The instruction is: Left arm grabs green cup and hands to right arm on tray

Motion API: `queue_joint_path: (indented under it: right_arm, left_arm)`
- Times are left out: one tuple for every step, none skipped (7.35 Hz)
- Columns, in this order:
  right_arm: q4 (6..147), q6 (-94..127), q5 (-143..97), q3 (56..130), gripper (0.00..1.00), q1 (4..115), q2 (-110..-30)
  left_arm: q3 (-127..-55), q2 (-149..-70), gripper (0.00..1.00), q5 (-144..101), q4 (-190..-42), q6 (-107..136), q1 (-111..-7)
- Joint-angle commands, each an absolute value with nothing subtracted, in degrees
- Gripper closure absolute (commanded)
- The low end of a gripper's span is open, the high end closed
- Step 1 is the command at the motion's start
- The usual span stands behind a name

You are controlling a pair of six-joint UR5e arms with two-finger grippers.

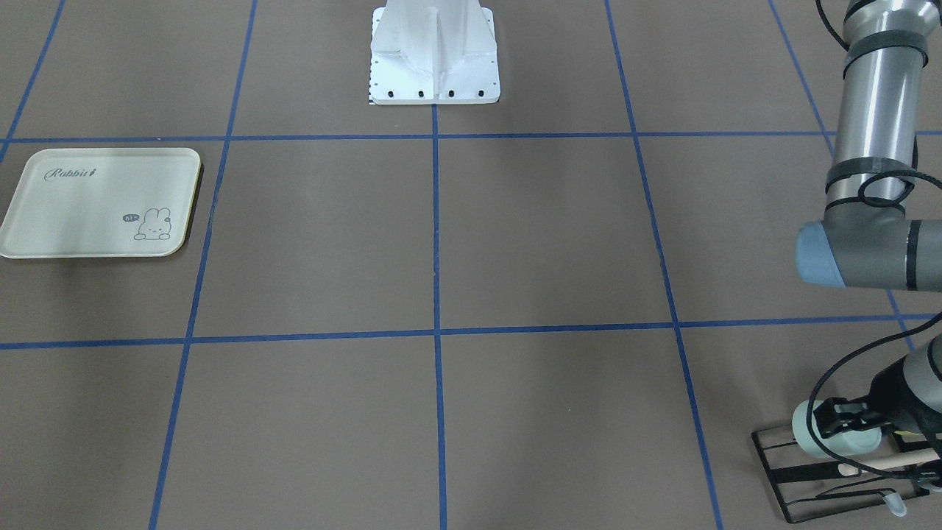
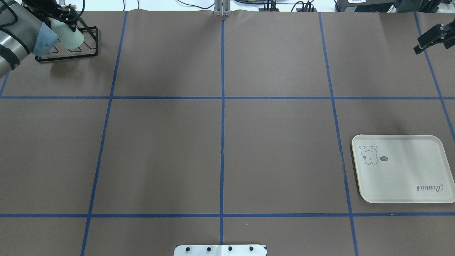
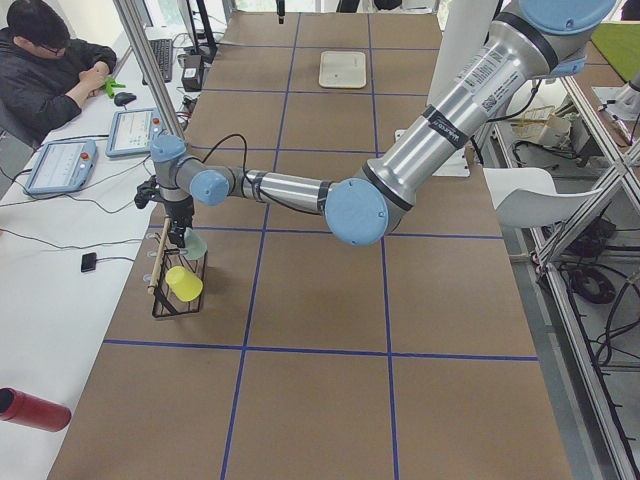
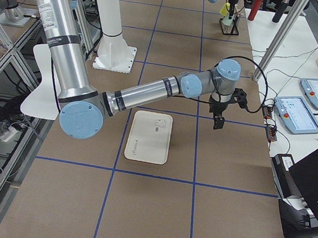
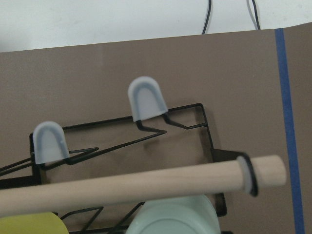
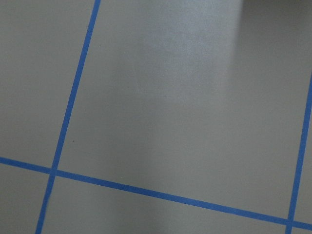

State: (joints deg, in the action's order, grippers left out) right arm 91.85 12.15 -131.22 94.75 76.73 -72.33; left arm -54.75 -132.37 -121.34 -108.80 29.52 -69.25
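The pale mint green cup (image 1: 809, 442) lies tilted over a black wire rack (image 1: 780, 471) at the table's far left corner. My left gripper (image 1: 830, 425) reaches down onto it, black fingers against its wall, shut on it. In the overhead view the green cup (image 2: 68, 35) shows just below the left gripper (image 2: 69, 20). Its base shows at the bottom of the left wrist view. The cream tray (image 2: 408, 174) lies flat on the right side. My right gripper (image 2: 423, 44) hangs high beyond the tray, and its fingers are too small to judge.
The rack (image 5: 204, 122) also holds a yellow-green cup (image 3: 184, 283) and a wooden rod (image 5: 122, 187). A person (image 3: 50, 70) sits at a bench past the table's far edge, with tablets and cables. The robot's white base (image 1: 434, 59) stands at the middle of the table's near edge.
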Motion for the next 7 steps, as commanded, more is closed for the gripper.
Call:
queue_joint_path:
  right_arm:
    - [91.85, 12.13, -131.31, 94.75, 0.0, 76.73, -72.33]
    - [91.85, 12.22, -131.22, 94.75, 0.0, 76.73, -72.33]
    - [91.85, 12.13, -131.22, 94.75, 0.0, 76.73, -72.33]
    - [91.85, 12.13, -131.22, 94.83, 0.0, 76.73, -72.33]
    - [91.85, 12.13, -131.22, 94.83, 0.0, 76.73, -72.33]
    - [91.85, 12.22, -131.22, 94.83, 0.0, 76.73, -72.33]
    - [91.85, 12.22, -131.22, 94.83, 0.0, 76.73, -72.33]
  left_arm:
    - [-55.1, -132.36, 1.0, -121.64, -108.55, 29.0, -70.22]
    - [-55.72, -132.36, 1.0, -121.9, -108.46, 29.0, -70.57]
    - [-57.03, -132.36, 1.0, -121.99, -108.37, 29.0, -71.01]
    - [-58.09, -132.19, 1.0, -122.78, -108.37, 29.0, -71.54]
    - [-58.36, -132.1, 1.0, -126.0, -108.37, 29.0, -72.41]
    - [-59.58, -132.01, 1.0, -127.25, -108.28, 29.0, -73.38]
    - [-60.37, -131.92, 1.0, -127.44, -108.28, 29.0, -73.74]
